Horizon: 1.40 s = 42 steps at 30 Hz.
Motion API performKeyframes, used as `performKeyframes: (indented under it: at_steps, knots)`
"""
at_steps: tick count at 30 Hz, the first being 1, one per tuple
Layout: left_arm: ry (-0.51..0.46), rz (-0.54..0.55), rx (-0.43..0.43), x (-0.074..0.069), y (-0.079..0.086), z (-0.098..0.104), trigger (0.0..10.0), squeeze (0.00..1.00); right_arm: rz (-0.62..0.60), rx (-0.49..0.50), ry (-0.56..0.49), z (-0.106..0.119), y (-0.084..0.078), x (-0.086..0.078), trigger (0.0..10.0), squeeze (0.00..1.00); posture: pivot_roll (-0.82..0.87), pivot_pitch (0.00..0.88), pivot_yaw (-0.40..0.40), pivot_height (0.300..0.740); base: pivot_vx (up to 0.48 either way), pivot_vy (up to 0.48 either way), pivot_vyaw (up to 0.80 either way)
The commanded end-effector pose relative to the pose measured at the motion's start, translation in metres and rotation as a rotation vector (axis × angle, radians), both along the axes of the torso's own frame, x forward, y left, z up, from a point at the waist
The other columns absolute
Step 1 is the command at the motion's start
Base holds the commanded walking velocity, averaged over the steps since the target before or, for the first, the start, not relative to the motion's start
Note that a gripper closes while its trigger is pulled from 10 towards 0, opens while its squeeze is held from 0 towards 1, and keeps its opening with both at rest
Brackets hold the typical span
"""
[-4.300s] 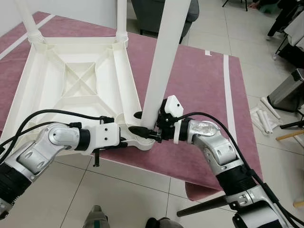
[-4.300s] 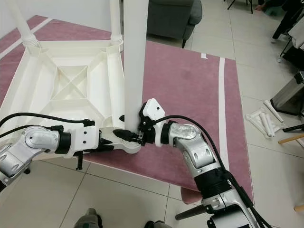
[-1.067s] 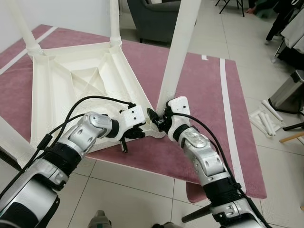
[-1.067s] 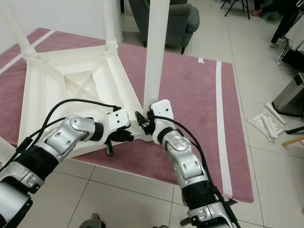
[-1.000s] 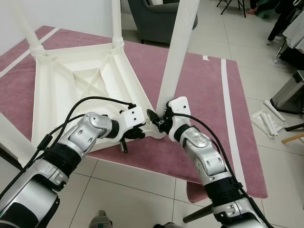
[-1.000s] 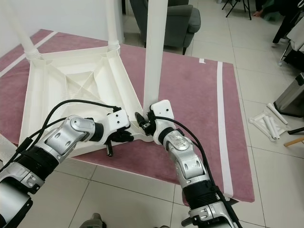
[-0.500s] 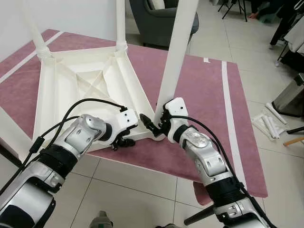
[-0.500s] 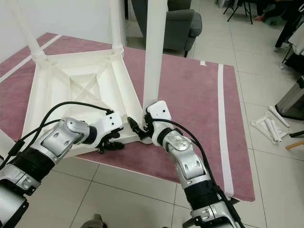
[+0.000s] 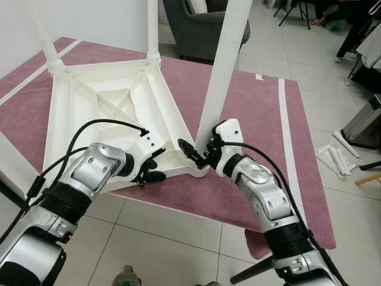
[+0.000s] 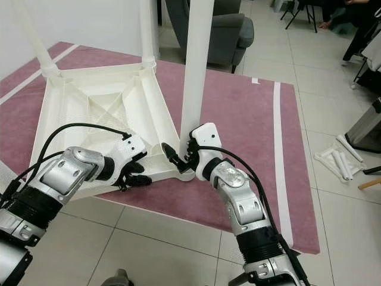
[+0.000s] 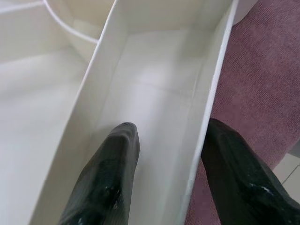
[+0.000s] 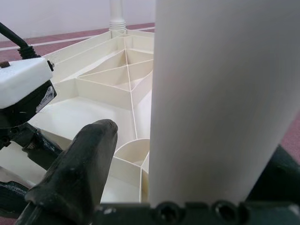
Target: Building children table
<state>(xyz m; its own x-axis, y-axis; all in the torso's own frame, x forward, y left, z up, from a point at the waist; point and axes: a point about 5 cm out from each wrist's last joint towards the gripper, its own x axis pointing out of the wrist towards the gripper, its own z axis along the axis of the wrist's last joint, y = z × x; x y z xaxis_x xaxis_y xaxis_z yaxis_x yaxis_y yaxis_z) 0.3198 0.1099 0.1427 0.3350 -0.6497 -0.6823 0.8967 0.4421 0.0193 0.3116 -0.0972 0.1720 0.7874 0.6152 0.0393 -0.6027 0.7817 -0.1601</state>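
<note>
Tabletop: your white plastic tabletop [image 9: 101,113] lies upside down on the maroon rug [image 9: 250,113], ribbed underside up, near corner pointing at you.
Fitted legs: one table leg [image 9: 44,42] stands in the far left corner socket, another [image 9: 152,30] in the far right one.
Left gripper: your left gripper [image 11: 164,154] sits at the near edge of the tabletop, left of the near corner. Fingers parted and straddling the edge wall: one finger [image 11: 110,173] inside the rib channel, the other [image 11: 234,173] outside over the rug. Not squeezed onto the wall.
Loose leg: the third table leg [image 9: 223,65] stands nearly upright at the near corner, tilted a bit to the right, foot end at the corner socket. Can't tell if it is seated.
Right gripper: your right gripper [image 9: 199,156] is open around the base of that leg, one finger [image 12: 79,164] on the tabletop side, the other behind the leg.
Surroundings: grey armchair [image 9: 202,24] beyond the rug; white tubes [image 9: 333,152] on the tiles to the right; grey bin [image 9: 366,119] beside them.
</note>
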Motion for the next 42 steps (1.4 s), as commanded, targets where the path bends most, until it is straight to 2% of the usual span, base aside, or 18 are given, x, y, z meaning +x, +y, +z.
performKeyframes:
  at_steps: [1,42]
  knots:
    - [-0.517,-0.390,-0.139,-0.0008,-0.0291,0.0340,10.0,0.00,0.004,-0.003,0.015,-0.0035,0.0015,-0.0007,10.0,0.00,0.23,0.083,-0.034,0.740,0.000,0.000,0.00]
    - [-0.517,-0.390,-0.139,-0.0008,-0.0291,0.0340,10.0,0.00,0.004,-0.003,0.015,-0.0035,0.0015,-0.0007,10.0,0.00,0.23,0.083,-0.034,0.740,0.000,0.000,0.00]
